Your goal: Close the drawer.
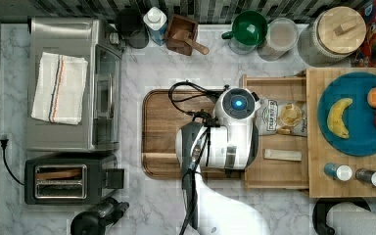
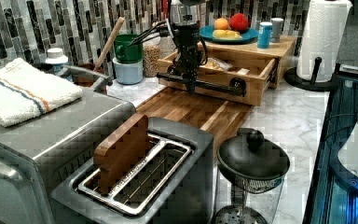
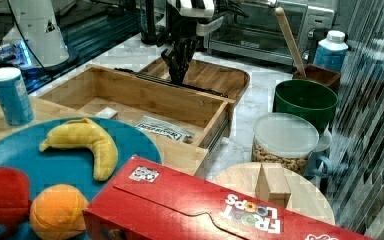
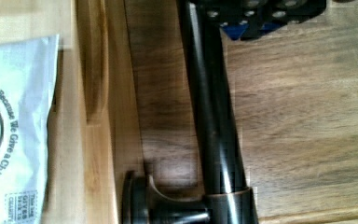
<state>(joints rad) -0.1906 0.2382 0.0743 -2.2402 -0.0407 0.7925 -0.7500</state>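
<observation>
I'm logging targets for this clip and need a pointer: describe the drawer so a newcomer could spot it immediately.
Find the light-wood stand carrying the blue plate of fruit, at the top view's right. The drawer sticks out of its side, pulled open over the dark cutting board. Unlike either, it is a shallow pale tray holding a snack bag, with a thin black bar handle across its front, where the gripper sits.

in the top view the white arm [image 1: 232,132] covers the front of the drawer [image 1: 276,169], so its black handle [image 2: 205,85] is hidden there. the arm also covers part of the chip bag [image 1: 286,117] and part of the brown board [image 1: 159,132]. in the wrist view the handle runs off the picture's edge, and the chip bag is cut off too. the gripper [image 2: 189,81] is too dark to tell open from closed. in the right view the red box [image 3: 190,210] hides part of the blue plate [image 3: 130,145].
</observation>
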